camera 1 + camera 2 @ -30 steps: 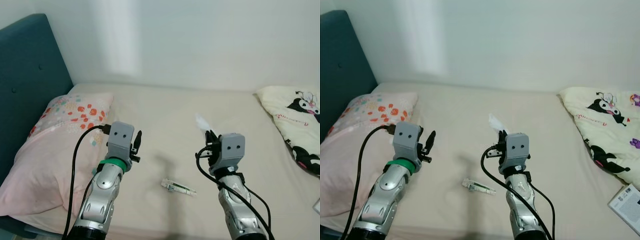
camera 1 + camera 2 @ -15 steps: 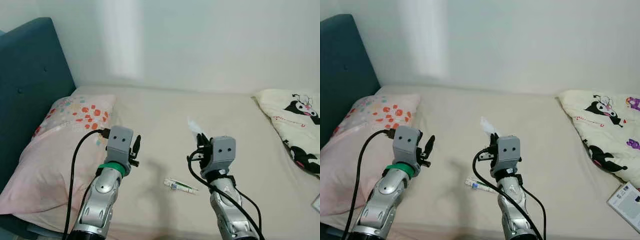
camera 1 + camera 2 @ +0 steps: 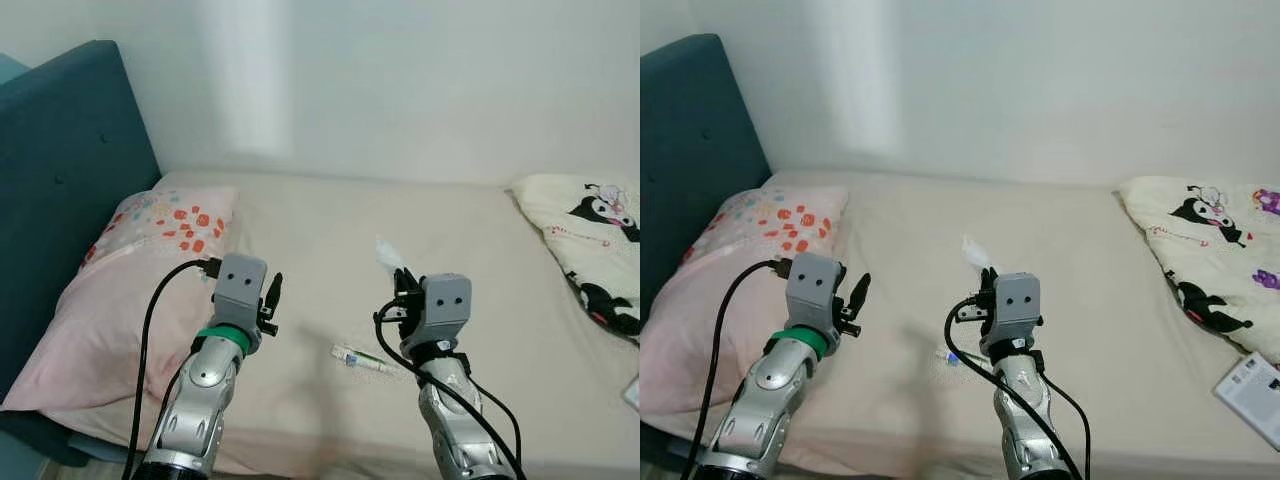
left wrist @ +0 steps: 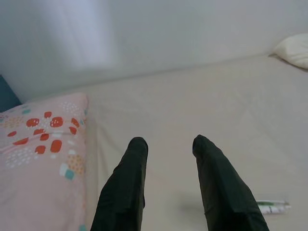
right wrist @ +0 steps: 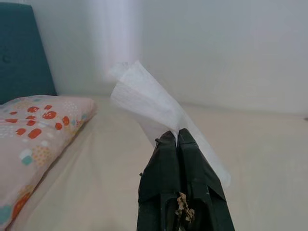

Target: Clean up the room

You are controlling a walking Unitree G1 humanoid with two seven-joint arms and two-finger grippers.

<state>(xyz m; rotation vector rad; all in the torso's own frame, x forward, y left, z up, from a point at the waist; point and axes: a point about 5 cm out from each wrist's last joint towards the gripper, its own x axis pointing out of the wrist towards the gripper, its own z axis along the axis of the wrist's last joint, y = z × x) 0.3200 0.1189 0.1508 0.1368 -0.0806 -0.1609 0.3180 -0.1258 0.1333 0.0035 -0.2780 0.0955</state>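
The robot stands at the side of a bed [image 3: 480,230] covered with a beige sheet, and both silver arms are raised over the mattress.

The right hand [image 5: 177,137] is clenched on a piece of thin white tissue [image 5: 154,106]. Its two black fingers [image 5: 166,159] are pressed together, and the tissue sticks up from between their tips, folded and a little crumpled. In the head views the tissue [image 3: 388,255] stands just above the right hand [image 3: 404,283], over the middle of the bed, not touching the sheet.

The left hand [image 4: 166,143] is released: its two fingers [image 4: 126,178] are apart and nothing is between them. It hangs over the sheet just beside the pink pillow [image 4: 33,159] with red and orange spots. In the head view the left hand [image 3: 272,295] is to the left of the right one, at about the same height.

A small white wrapper with green print [image 3: 362,359] lies flat on the sheet between the two arms, nearer to the right arm. It shows also in the left wrist view [image 4: 272,207].

The pillow [image 3: 130,290] lies at the left end of the bed against a dark teal headboard [image 3: 60,180]. At the right end there is a cream blanket with black cartoon figures [image 3: 1210,260]. A flat printed booklet or card [image 3: 1252,392] lies near the right lower corner; I cannot tell what it is exactly.
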